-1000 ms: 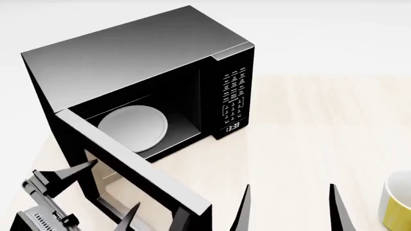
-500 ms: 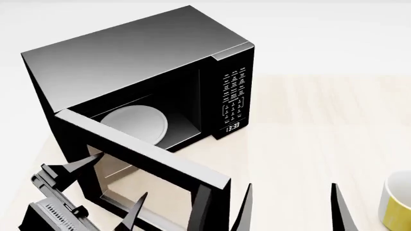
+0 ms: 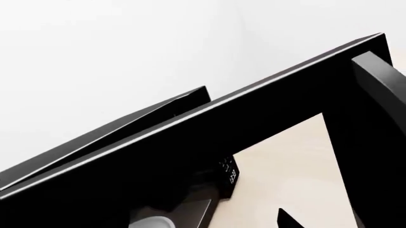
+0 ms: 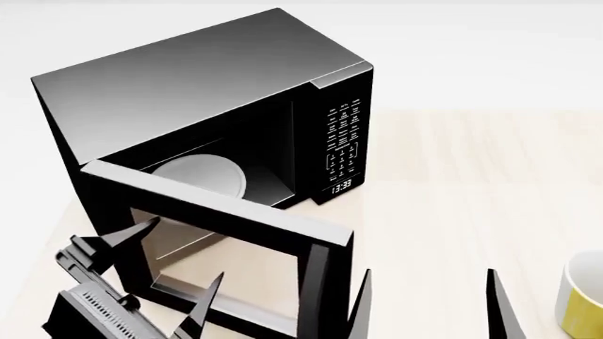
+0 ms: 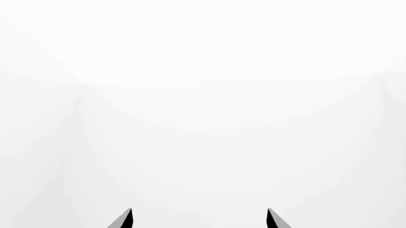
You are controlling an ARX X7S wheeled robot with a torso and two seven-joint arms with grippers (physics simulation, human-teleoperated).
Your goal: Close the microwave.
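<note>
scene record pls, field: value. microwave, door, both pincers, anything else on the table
microwave: black, on light wood table, clock lit
door: partly open, hinged at the left, free edge swung out toward the robot
turntable plate: white, inside the cavity, partly hidden by the door
left pincer: open, fingers against the door's outer face, holding nothing
right pincer: open, empty, right of the door, apart from it
mug: yellow outside, white inside, at the right edge, cut off by the frame
task state: door not yet shut

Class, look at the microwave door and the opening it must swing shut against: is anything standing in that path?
Nothing visible does. The door hangs partly open, and the gap to the microwave front holds nothing. The turntable plate lies inside the cavity, and the mug sits far off to the right.
</note>
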